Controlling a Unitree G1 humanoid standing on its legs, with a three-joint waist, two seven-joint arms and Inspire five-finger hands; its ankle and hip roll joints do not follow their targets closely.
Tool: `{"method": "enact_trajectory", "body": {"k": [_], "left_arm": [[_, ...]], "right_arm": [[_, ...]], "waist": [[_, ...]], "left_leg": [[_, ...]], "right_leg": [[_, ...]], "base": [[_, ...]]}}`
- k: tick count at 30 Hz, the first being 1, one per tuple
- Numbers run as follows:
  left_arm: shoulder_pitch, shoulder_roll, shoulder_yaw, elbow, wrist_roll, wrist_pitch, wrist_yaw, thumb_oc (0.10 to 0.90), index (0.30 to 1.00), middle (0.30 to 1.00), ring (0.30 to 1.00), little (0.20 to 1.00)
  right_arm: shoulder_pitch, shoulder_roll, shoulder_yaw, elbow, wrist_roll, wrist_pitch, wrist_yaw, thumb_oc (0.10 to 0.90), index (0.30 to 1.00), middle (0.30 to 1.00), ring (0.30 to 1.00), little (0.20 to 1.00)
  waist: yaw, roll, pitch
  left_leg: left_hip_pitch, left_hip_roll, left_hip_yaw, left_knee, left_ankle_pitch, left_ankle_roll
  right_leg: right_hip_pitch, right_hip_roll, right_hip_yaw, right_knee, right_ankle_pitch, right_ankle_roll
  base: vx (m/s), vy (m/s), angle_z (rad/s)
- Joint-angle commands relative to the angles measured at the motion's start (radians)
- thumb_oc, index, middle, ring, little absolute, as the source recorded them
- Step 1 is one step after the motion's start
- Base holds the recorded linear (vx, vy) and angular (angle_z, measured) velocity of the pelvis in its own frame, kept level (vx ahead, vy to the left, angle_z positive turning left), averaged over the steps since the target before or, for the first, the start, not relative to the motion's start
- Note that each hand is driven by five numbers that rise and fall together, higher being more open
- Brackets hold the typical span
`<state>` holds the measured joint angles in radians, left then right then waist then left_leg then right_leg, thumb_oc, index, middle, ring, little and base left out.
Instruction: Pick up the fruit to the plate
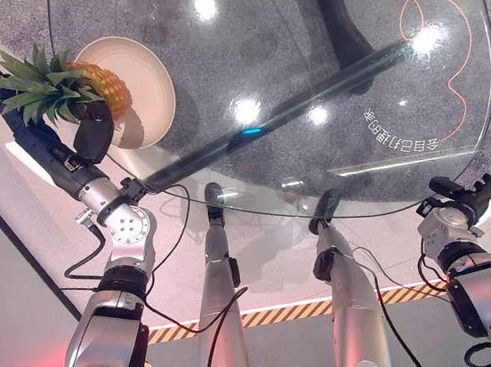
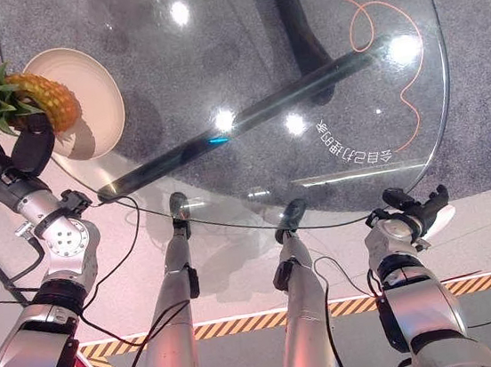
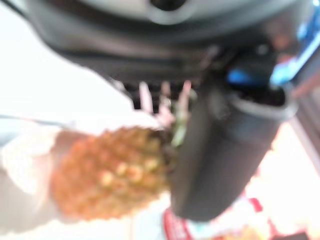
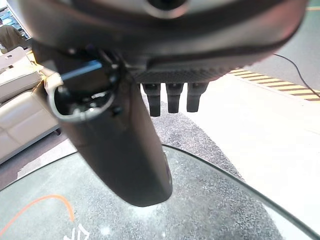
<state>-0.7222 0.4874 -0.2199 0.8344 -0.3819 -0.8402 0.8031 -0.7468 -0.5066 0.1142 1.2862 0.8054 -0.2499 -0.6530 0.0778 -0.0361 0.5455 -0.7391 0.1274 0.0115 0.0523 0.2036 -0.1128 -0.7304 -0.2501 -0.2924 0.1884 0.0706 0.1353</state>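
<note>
Left hand (image 1: pixel 87 136) grips a pineapple (image 1: pixel 99 87), fingers and thumb curled round it near the leafy crown, holding the fruit over the left edge of a cream plate (image 1: pixel 151 83) on the glass table (image 1: pixel 303 69). Lifting looks done; lowering and releasing onto the plate remain. Right hand (image 1: pixel 459 200) hangs by the table's near edge, fingers straight, holding nothing.
</note>
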Motion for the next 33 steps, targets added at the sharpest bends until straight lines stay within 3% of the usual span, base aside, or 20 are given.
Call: {"method": "enact_trajectory", "body": {"k": [1, 10, 21, 33], "left_arm": [[0.012, -0.008, 0.029, -0.039, -0.017, -0.036, -0.014, 0.800, 0.900, 0.900, 0.900, 0.900], [0.033, -0.022, 0.023, -0.050, -0.043, -0.039, -0.032, 0.800, 0.900, 0.900, 0.900, 0.900], [0.061, -0.029, 0.039, -0.072, -0.159, -0.053, -0.150, 0.800, 0.900, 0.900, 0.900, 0.900], [0.086, -0.043, 0.028, -0.098, -0.112, -0.058, -0.140, 0.800, 0.900, 0.900, 0.900, 0.900]], "right_arm": [[0.029, -0.101, -0.035, 0.028, -0.022, -0.035, -0.044, 0.800, 0.900, 0.900, 0.900, 0.900], [0.031, -0.100, -0.033, 0.026, -0.019, -0.039, -0.047, 0.800, 0.900, 0.900, 0.900, 0.900], [0.041, -0.106, -0.051, 0.026, -0.024, -0.041, -0.049, 0.800, 0.900, 0.900, 0.900, 0.900], [0.044, -0.109, -0.052, 0.022, -0.020, -0.038, -0.051, 0.800, 0.900, 0.900, 0.900, 0.900]], "waist": [[-0.002, 0.035, -0.025], [0.004, 0.039, -0.025], [0.009, 0.046, -0.025], [0.016, 0.054, -0.025]], "left_leg": [[0.002, 0.013, -0.004, 0.105, -0.135, -0.004], [0.005, 0.011, -0.006, 0.100, -0.133, -0.003], [0.012, 0.009, -0.008, 0.094, -0.133, -0.002], [0.016, 0.003, -0.012, 0.088, -0.131, 0.001]], "right_leg": [[0.000, -0.027, 0.057, 0.029, 0.013, 0.069], [0.003, -0.029, 0.053, 0.028, 0.013, 0.071], [0.008, -0.034, 0.048, 0.024, 0.015, 0.073], [0.012, -0.036, 0.048, 0.022, 0.016, 0.073]], "base": [[0.00, 0.000, 0.00], [0.00, 0.000, 0.00], [0.00, 0.000, 0.00], [0.00, 0.000, 0.00]]}}
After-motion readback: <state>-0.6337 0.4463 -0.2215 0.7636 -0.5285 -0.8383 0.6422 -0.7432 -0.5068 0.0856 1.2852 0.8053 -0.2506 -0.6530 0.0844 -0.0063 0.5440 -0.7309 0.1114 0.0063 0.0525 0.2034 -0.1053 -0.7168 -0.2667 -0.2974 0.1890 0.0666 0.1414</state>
